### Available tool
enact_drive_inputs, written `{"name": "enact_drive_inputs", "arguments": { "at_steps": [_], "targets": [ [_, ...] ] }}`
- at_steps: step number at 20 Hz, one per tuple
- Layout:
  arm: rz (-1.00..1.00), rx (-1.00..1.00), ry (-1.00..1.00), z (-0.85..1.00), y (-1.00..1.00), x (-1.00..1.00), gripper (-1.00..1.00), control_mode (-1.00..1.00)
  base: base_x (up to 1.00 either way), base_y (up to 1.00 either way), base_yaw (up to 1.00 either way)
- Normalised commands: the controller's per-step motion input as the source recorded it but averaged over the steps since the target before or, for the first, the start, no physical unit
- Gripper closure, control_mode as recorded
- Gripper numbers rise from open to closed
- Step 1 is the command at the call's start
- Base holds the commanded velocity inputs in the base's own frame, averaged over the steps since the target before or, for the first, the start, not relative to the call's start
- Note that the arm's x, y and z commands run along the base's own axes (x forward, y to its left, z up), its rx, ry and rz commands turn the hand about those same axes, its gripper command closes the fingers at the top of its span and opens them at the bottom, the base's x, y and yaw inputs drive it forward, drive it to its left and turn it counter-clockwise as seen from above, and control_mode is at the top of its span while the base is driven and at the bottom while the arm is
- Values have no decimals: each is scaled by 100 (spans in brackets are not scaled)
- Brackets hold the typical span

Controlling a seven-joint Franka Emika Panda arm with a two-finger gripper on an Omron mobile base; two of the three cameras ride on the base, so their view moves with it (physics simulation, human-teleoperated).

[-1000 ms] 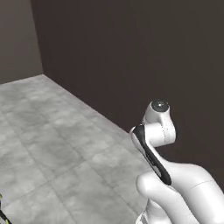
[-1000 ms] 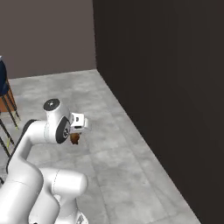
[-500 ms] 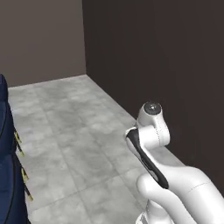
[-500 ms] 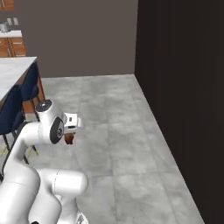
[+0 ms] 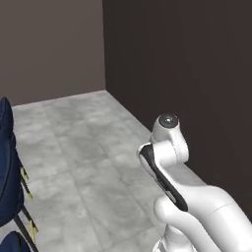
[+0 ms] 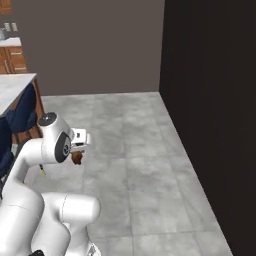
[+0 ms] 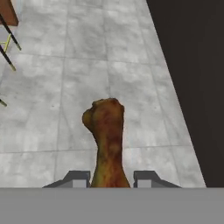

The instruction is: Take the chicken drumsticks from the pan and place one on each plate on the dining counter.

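Gripper point(image 7: 109, 181) nearly closed, clamped on chicken drumstick point(image 7: 107, 140), above open grey tile floor point(image 7: 87, 65); dark wall point(image 7: 192, 65) edging right, chair legs point(image 7: 8, 37) far left.

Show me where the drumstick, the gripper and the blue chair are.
drumstick point(image 7: 107, 131): hand view, middle of the meat.
gripper point(image 7: 112, 179): hand view, between the fingertips.
blue chair point(image 5: 7, 167): left base view, its back.
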Motion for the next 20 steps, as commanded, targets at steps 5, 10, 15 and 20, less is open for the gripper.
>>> {"name": "enact_drive_inputs", "arguments": {
  "at_steps": [5, 10, 15, 20],
  "targets": [
    [0, 0, 0, 0, 0, 0, 100, 100, 100, 2, 34],
    [0, 0, 0, 0, 0, 0, 100, 100, 100, 0, 45],
    [0, 0, 0, 0, 0, 0, 100, 100, 100, 0, 46],
    [0, 0, 0, 0, 0, 0, 100, 100, 93, 1, 53]
  ]
}}
